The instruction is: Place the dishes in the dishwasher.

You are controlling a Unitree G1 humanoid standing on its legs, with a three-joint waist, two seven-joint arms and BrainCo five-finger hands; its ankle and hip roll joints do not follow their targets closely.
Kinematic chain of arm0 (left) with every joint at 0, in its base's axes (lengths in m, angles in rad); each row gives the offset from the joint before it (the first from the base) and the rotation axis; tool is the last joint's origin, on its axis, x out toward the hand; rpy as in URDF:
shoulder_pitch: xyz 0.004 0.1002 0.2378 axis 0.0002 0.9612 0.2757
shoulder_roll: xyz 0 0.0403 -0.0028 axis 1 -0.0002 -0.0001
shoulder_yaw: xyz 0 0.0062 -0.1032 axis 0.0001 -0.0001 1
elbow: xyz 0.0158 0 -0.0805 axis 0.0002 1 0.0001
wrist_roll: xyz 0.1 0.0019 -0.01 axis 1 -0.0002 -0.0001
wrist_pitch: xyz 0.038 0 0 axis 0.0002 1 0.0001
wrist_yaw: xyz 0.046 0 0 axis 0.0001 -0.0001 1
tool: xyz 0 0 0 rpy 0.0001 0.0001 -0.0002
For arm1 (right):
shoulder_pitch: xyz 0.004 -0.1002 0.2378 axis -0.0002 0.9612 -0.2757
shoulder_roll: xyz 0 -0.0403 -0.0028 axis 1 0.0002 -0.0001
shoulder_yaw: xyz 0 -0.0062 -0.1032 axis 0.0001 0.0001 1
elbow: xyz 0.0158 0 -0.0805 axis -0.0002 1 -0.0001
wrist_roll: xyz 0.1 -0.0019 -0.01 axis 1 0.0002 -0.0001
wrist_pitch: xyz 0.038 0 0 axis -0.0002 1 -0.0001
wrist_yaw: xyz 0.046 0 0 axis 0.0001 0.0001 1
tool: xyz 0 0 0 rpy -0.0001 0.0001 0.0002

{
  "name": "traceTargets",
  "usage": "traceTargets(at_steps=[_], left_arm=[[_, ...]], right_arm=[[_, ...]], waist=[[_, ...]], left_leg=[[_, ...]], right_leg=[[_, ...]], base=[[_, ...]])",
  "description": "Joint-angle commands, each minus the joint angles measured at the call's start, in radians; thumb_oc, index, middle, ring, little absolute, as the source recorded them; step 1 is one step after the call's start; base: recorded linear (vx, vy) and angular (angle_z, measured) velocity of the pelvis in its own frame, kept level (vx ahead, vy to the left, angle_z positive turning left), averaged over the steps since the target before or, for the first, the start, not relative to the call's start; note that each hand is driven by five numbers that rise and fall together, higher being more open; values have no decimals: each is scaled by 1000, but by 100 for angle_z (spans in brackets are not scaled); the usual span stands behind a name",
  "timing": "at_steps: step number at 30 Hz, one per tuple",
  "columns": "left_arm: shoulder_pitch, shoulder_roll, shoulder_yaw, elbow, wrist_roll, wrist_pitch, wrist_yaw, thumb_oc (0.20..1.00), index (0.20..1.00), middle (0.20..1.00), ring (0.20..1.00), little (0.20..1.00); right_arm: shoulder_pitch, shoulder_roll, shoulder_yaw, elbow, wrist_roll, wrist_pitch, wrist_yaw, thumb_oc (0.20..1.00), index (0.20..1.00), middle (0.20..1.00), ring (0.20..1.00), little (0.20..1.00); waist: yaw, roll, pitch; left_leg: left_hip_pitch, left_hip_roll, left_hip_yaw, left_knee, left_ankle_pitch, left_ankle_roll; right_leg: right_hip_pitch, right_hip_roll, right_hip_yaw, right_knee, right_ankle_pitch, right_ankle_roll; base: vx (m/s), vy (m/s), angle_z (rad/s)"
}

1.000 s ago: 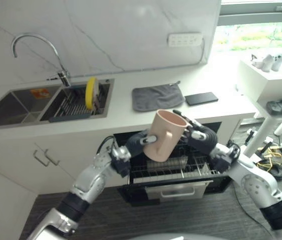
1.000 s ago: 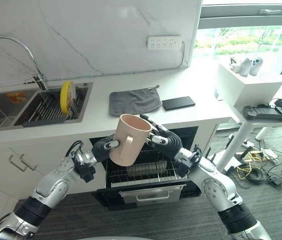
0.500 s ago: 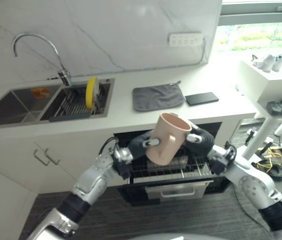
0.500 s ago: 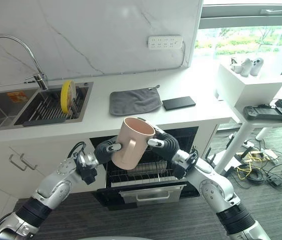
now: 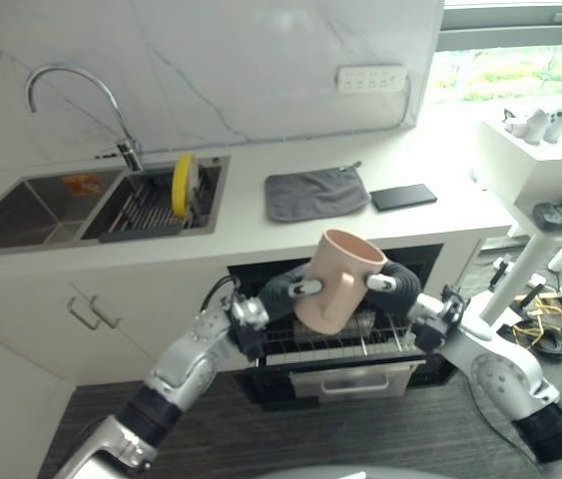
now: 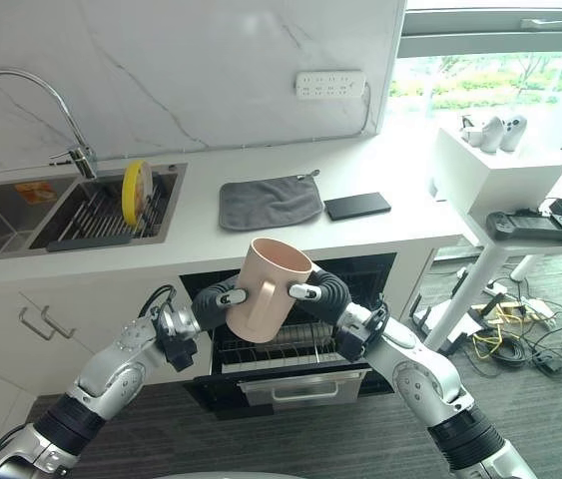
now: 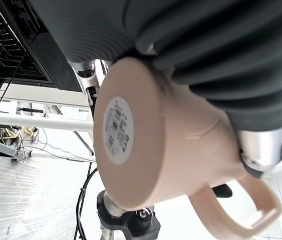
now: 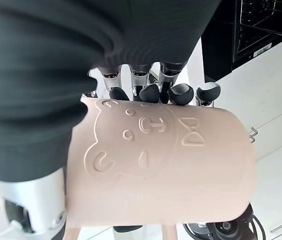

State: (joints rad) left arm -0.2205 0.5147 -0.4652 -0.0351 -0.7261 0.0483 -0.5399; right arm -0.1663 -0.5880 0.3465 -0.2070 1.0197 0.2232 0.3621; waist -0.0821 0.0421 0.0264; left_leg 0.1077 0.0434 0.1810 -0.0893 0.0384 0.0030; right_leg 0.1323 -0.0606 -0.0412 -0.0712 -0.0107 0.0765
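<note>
- One pink mug [image 5: 336, 280] is held in the air between the two hands, above the open dishwasher [image 5: 345, 344], mouth up and tilted, its handle facing the camera.
- The left hand [image 5: 282, 290] is pressed to the mug's left side, fingers curled round the wall.
- The right hand [image 5: 392, 283] is open at the mug's right side, its dark fingertips [image 8: 152, 93] spread round the embossed wall.
- Left of the dishwasher, a double sink [image 5: 31, 211] is set in the white counter [image 5: 251, 225], with one curved tap [image 5: 66, 98] behind it.
- One yellow plate [image 5: 180, 185] is stood on edge in the sink's rack.
- Above the dishwasher, one grey cloth [image 5: 316, 193] and one black phone [image 5: 403, 197] are laid on the counter.
- A wire rack [image 5: 360, 338] is pulled out of the dishwasher, under the mug.
- A marble wall with one socket strip [image 5: 370, 78] is seen behind the counter.
</note>
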Motion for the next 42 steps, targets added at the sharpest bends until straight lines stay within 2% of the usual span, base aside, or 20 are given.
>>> traceTargets(at_steps=[1, 5, 15, 30, 32, 33, 34, 39, 42], left_arm=[[-123, 1, -23, -1, -21, -30, 3, 200, 200, 200, 200, 200], [-117, 1, -27, 18, -13, -29, 5, 200, 200, 200, 200, 200], [-114, -13, -46, 44, 21, -5, 8, 200, 200, 200, 200, 200], [-128, -17, -93, 84, 59, 4, 14, 200, 200, 200, 200, 200], [-130, -18, -100, 86, 60, 4, 19, 200, 200, 200, 200, 200], [-133, -20, -104, 88, 65, 5, 21, 200, 200, 200, 200, 200], [-133, -22, -106, 89, 66, 6, 24, 200, 200, 200, 200, 200], [-129, -25, -110, 94, 80, 6, 24, 200, 200, 200, 200, 200], [-128, -28, -112, 102, 95, 9, 29, 200, 200, 200, 200, 200]], right_arm=[[-92, 48, 47, -68, -15, -67, 0, 1000, 1000, 1000, 1000, 1000], [-105, 46, 47, -77, -17, -97, -39, 1000, 1000, 1000, 1000, 1000], [-129, 55, 75, -94, -37, -70, -30, 1000, 1000, 1000, 1000, 1000], [-180, 80, 157, -90, -49, -69, -34, 1000, 1000, 1000, 1000, 1000], [-187, 83, 164, -89, -44, -73, -42, 768, 768, 768, 768, 768], [-190, 88, 168, -86, -45, -76, -43, 429, 429, 429, 429, 429], [-193, 90, 171, -87, -43, -80, -46, 200, 200, 200, 200, 200], [-195, 99, 183, -92, -44, -86, -50, 200, 200, 200, 200, 200], [-199, 112, 190, -89, -51, -130, -61, 200, 200, 200, 200, 200]], waist=[[26, -71, -19], [28, -69, -18], [33, -68, -17], [41, -65, -16], [42, -65, -16], [43, -65, -16], [44, -65, -16], [47, -63, -14], [50, -62, -15]], left_leg=[[29, -16, -40, 2, -12, 2], [29, -21, -47, 2, -14, 5], [26, -28, -58, 2, -15, 10], [25, -33, -65, 2, -14, 13], [25, -33, -66, 2, -14, 14], [24, -34, -67, 2, -14, 14], [25, -34, -68, 2, -14, 14], [25, -35, -72, 2, -14, 16], [25, -35, -72, 2, -12, 16]], right_leg=[[-9, -67, -72, -16, 122, 43], [-10, -65, -66, -16, 122, 42], [-10, -65, -60, -16, 123, 41], [-9, -65, -57, -16, 121, 42], [-9, -65, -57, -16, 120, 42], [-9, -65, -57, -16, 120, 41], [-8, -65, -57, -16, 120, 41], [-7, -65, -57, -15, 119, 41], [-7, -66, -60, -14, 118, 41]], base=[[0, 0, 0], [0, 0, 0], [0, 0, 0], [0, 0, 0], [0, 0, 0], [0, 0, 0], [0, 0, 0], [0, 0, 0], [0, 0, 0]])
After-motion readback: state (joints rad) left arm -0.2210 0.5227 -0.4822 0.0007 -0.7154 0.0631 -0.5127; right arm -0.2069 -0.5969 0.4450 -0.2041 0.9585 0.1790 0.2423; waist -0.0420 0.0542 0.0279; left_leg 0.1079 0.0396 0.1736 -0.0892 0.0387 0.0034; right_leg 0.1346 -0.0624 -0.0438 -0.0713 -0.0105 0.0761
